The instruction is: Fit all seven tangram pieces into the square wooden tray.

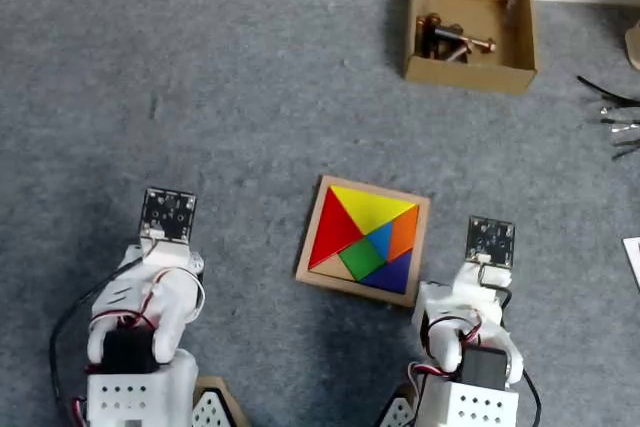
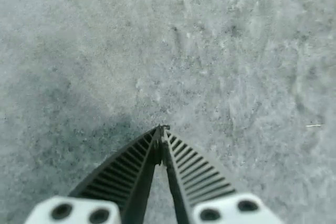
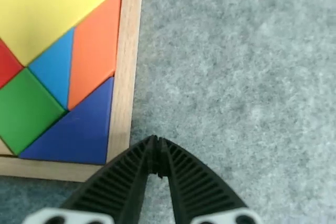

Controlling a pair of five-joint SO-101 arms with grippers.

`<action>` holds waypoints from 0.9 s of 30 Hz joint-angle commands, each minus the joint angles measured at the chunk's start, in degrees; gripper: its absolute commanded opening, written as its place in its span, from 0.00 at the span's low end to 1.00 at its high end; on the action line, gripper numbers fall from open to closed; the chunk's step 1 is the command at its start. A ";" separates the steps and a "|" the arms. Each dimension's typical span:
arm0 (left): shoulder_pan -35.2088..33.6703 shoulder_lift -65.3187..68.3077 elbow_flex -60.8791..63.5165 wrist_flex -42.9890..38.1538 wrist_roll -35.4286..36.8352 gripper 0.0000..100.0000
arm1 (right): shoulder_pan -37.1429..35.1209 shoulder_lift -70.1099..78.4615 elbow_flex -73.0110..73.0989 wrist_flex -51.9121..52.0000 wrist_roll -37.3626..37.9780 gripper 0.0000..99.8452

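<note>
Open grey felt table (image 1: 200,97) surrounds the square wooden tray (image 3: 129,51), which lies between the arms, nearer the right one, with the coloured tangram pieces (image 3: 52,14) fitted flush inside. The right gripper (image 3: 156,141), fingers pressed together on nothing, hangs just beside the tray's corner. The left gripper (image 2: 161,129), likewise closed and empty, is over bare felt well apart from the tray. A brown cardboard box (image 1: 465,75) stands by the far edge.
</note>
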 commanded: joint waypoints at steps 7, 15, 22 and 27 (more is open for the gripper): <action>-0.40 -4.44 5.32 0.35 0.35 0.01 | 0.40 -0.57 6.29 -0.04 -0.62 0.01; -0.31 -4.44 6.37 5.36 0.35 0.01 | 0.40 -0.66 6.29 0.22 -0.62 0.01; -0.31 -4.44 6.37 9.85 0.35 0.01 | 0.57 -0.66 6.29 0.31 -0.53 0.01; -0.22 -4.44 6.37 12.75 0.18 0.01 | 0.57 -0.66 6.29 0.31 -0.53 0.01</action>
